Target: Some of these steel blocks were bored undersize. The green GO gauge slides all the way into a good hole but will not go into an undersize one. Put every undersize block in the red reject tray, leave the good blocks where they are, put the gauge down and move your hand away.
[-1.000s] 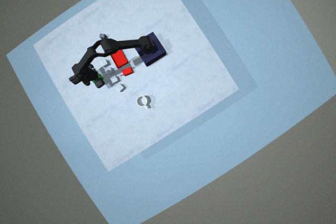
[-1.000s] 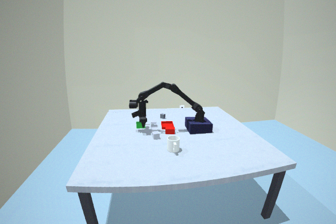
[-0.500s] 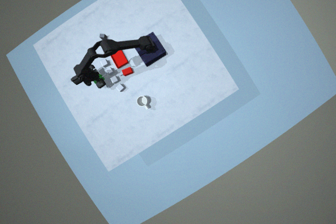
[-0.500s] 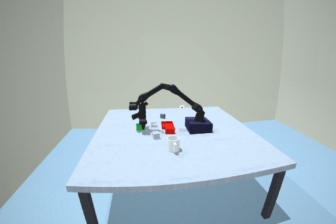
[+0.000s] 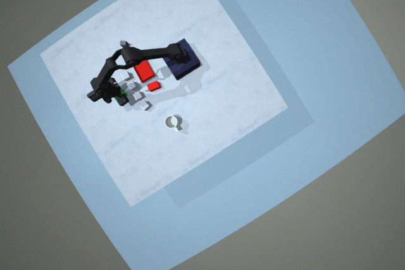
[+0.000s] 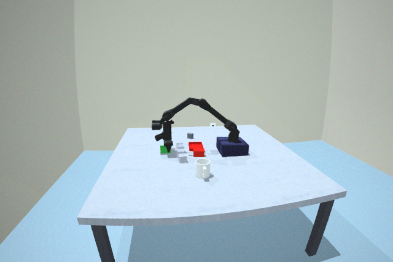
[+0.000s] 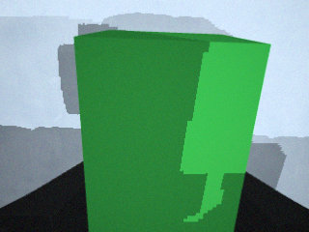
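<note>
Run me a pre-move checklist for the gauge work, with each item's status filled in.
1. End effector gripping the green gauge: ok.
2. Red tray in view: ok.
3. White mug apart from the steel blocks: ok.
4. Gauge lined up with a hole: cannot tell.
5. Undersize blocks identified: cannot tell.
6. Gauge put down and released: not ok.
</note>
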`<state>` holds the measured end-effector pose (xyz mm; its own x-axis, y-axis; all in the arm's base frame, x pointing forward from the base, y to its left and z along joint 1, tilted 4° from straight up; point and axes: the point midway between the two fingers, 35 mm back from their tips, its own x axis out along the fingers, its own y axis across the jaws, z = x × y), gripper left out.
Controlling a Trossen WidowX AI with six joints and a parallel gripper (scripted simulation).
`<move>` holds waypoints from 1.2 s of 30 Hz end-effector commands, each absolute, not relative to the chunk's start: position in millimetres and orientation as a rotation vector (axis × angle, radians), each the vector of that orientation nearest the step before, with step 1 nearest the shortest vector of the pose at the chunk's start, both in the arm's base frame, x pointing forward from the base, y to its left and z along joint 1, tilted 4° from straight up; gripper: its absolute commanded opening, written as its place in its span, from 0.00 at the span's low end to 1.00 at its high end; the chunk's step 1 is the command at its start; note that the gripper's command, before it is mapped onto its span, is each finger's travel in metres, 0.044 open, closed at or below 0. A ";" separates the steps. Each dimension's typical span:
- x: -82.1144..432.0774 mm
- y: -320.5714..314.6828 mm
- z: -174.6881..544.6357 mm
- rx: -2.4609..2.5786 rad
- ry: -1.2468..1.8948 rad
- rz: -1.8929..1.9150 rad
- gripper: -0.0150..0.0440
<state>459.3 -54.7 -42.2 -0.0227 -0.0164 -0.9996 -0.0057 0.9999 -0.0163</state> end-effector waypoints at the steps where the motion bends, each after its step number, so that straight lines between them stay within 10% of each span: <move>1: 456.7 -55.8 -39.4 -0.020 1.589 -0.014 0.25; 36: 459.8 -57.2 -37.5 -0.020 1.589 -0.014 0.25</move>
<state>457.9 -56.0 -40.4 -0.0264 -0.0160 -0.9995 -0.0027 0.9999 -0.0159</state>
